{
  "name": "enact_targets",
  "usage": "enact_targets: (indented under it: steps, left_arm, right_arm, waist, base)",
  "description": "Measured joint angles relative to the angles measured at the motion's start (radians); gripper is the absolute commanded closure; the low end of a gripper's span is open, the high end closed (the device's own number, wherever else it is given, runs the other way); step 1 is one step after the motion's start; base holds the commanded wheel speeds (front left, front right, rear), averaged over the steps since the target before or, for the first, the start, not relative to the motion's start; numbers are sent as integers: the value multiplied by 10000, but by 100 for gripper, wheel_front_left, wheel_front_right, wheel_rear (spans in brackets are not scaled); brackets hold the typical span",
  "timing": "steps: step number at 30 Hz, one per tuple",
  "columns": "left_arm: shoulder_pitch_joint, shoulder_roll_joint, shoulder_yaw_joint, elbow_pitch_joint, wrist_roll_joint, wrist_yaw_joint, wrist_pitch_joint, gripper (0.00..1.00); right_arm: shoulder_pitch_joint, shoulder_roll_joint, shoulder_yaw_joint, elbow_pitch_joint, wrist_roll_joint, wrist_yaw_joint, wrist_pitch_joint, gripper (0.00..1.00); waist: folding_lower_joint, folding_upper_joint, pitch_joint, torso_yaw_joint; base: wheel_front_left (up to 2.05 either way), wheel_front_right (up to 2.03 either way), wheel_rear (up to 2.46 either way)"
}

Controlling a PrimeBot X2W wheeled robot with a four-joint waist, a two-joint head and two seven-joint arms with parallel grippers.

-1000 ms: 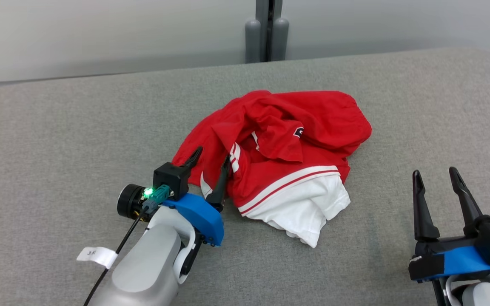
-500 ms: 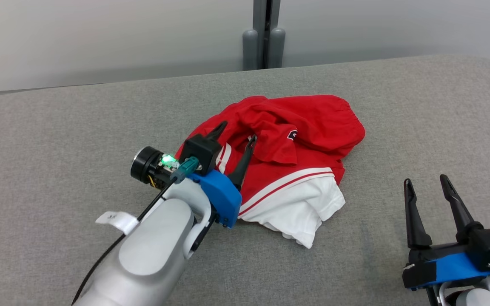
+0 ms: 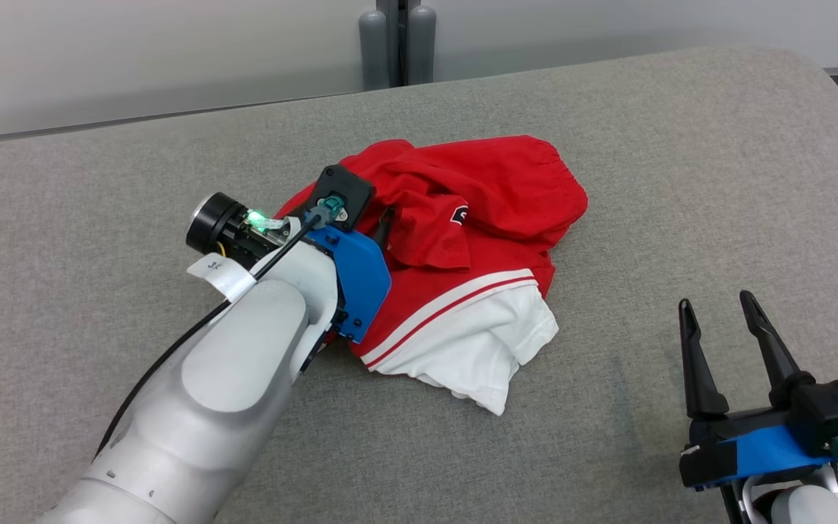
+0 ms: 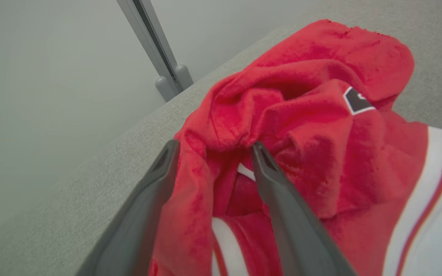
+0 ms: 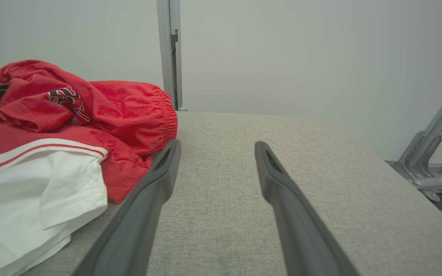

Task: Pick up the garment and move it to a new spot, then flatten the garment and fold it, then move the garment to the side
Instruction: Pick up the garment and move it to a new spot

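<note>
Noted a red garment [image 3: 477,240] with white stripes and a white panel, crumpled in a heap on the grey desk [image 3: 99,182]. Found the left end effector [image 4: 213,147] at the garment's left edge, jaws spread wide and clamped on nothing, straddling a raised red fold [image 4: 221,130]. In the left wrist view, seen that fold bunched between the two fingers [image 4: 282,214], with cloth lying against one of them. Cannot tell from the head view how deep the tips sit in the garment, mostly hidden there by the wrist block [image 3: 342,193]. Found the right end effector [image 3: 714,300] well to the garment's right and nearer the robot, jaws wide apart, holding nothing, over bare desk. From the right wrist view, seen the garment's gathered elastic edge [image 5: 167,115] and white hem [image 5: 33,191] off to that view's left. Beyond the garment, past the desk's far edge, a grey post [image 3: 397,40] against a pale wall [image 3: 135,58].
</note>
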Motion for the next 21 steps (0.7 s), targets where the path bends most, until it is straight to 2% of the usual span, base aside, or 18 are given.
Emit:
enact_targets:
  steps: [1,2,3,4,5,11,16,21]
  left_arm:
    - [-64,-44,-33,67,0,-19,79,18]
    - [-106,-75,-48,130,-2,-29,157,38]
    - [-156,-121,-98,188,-2,-56,244,62]
    - [-220,-188,-151,232,-2,-94,314,95]
    - [-296,-255,-219,257,-2,-121,349,100]
    - [-594,-380,-171,199,27,73,-284,100]
    - [-708,-414,155,-134,-119,326,-1131,100]
    - [-1065,-125,732,-683,-374,596,-1685,100]
  right_arm:
    - [-19,0,13,0,6,0,0,0]
    - [-24,-2,27,0,15,0,0,0]
    - [-35,0,36,4,15,0,0,0]
    - [-56,0,48,10,19,0,0,0]
    - [-73,0,58,12,35,0,0,0]
    - [-82,0,67,19,75,0,0,0]
    - [-63,-2,-182,12,40,0,0,0]
    - [-59,0,-261,-12,0,0,0,0]
  waist:
    - [0,1,26,-26]
    - [0,1,50,-50]
    - [0,1,68,-68]
    - [0,1,83,-83]
    - [0,1,95,-97]
    - [0,0,91,-84]
    - [0,1,-12,188]
    - [0,0,-141,576]
  base:
    - [0,0,0]
    - [0,0,0]
    - [0,0,0]
    - [0,0,0]
    - [0,0,0]
    - [0,0,0]
    - [0,0,0]
    - [0,0,0]
